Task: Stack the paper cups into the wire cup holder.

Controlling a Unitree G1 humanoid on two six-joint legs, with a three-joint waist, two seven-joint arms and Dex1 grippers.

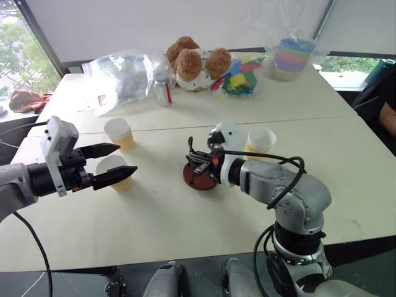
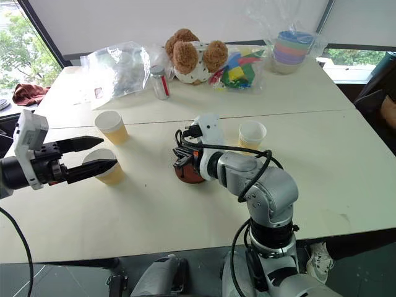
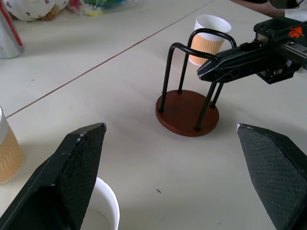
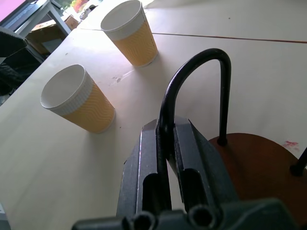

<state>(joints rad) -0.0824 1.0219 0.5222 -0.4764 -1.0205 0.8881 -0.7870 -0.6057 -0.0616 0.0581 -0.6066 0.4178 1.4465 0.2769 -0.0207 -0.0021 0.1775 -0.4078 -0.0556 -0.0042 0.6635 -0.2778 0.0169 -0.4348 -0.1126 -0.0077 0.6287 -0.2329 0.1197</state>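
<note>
The wire cup holder [image 1: 197,179], a reddish-brown disc with black wire loops, stands mid-table. My right gripper [image 4: 165,130] is shut on one of its wire loops [image 4: 193,61]. Three yellow-tan paper cups stand upright: one [image 1: 119,133] at the left, one [image 1: 115,174] nearer me, one [image 1: 260,141] behind the holder to its right. My left gripper [image 1: 125,158] is open, level, with its fingertips over the rim of the near left cup. In the left wrist view that cup's rim [image 3: 106,205] lies low between the two fingers.
Along the table's far side lie a crumpled plastic bag [image 1: 120,74], a small bottle [image 1: 163,93], a teddy bear [image 1: 193,62], colourful toys [image 1: 238,77] and pastel cups wrapped in clear plastic [image 1: 291,57]. A person's arm [image 1: 388,117] is at the right edge.
</note>
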